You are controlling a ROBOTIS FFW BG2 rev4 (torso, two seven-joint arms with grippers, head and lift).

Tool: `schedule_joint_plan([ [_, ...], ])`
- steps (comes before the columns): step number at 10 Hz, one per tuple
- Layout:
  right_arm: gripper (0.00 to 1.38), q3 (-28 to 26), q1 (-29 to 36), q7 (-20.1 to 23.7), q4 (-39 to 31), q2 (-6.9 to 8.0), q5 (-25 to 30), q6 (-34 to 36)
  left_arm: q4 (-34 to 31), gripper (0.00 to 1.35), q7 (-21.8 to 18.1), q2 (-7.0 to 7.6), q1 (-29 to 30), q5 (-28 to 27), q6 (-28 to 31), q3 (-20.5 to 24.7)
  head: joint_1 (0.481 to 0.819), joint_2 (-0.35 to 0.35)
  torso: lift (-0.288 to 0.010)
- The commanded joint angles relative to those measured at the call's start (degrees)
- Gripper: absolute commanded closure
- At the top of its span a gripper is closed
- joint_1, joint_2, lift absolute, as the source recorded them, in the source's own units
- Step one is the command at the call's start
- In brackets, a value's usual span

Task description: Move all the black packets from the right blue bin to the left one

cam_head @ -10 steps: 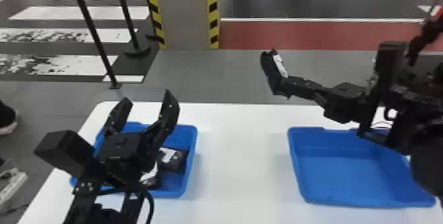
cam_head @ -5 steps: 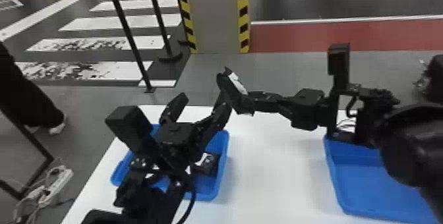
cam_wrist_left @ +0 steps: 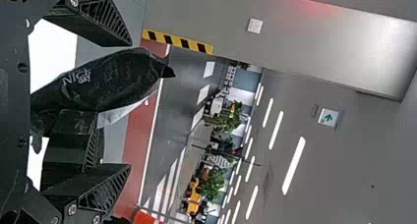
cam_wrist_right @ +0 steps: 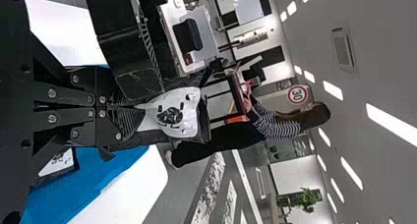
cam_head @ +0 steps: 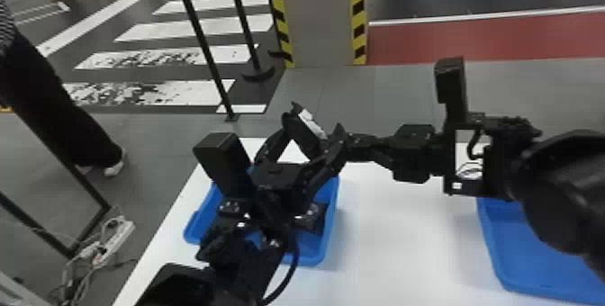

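Our right pincer (cam_wrist_right: 129,107) has brought its gripped packet (cam_wrist_left: 108,81) inside our wide left pincer (cam_wrist_left: 129,105); likely we swap, then drop it in the left bin (cam_head: 332,219) below.

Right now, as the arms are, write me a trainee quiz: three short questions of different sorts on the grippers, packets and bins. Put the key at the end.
1. Multiple choice. Which one has its fingers shut on the raised packet?
(a) the left gripper
(b) the right gripper

2. True or false. The raised packet is between the spread fingers of the left gripper.

3. Fill in the blank. In the head view, another packet lies in the blue bin on the robot's ____ side.

Key: 1 b; 2 true; 3 left.
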Motion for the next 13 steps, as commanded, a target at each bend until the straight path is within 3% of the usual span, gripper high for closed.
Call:
schedule_joint_plan([
  [1,1.19,1.2,-0.2,0.0,0.0,-0.09,-0.6,0.0,0.1,0.15,0.0,-0.50,0.1,0.6,0.0,0.4,0.644,0.274,-0.110],
  [3,1.19,2.0,0.0,0.0,0.0,-0.09,-1.3,0.0,0.1,0.23,0.7,-0.83,0.6,-0.6,-1.5,1.4,0.647,0.286,-0.110],
  [5,1.19,2.1,-0.1,0.0,0.0,-0.09,-1.4,0.0,0.1,1.27,1.0,-0.83,0.9,-0.5,-1.8,1.4,0.651,0.310,-0.110],
  [6,1.19,2.1,-0.1,0.0,0.4,-0.09,-1.4,0.0,0.1,1.22,1.0,-0.83,0.9,0.0,-2.2,1.4,0.652,0.312,-0.110],
  [12,1.18,2.1,-0.8,-0.4,2.8,0.35,-2.6,-1.7,0.1,1.22,1.1,-0.83,1.3,0.8,-7.0,1.4,0.637,0.317,-0.110],
  [13,0.95,1.9,-0.9,-0.4,3.8,0.53,-3.3,-4.4,0.1,1.22,1.3,-0.83,1.5,0.7,-7.6,1.5,0.635,0.316,-0.110],
])
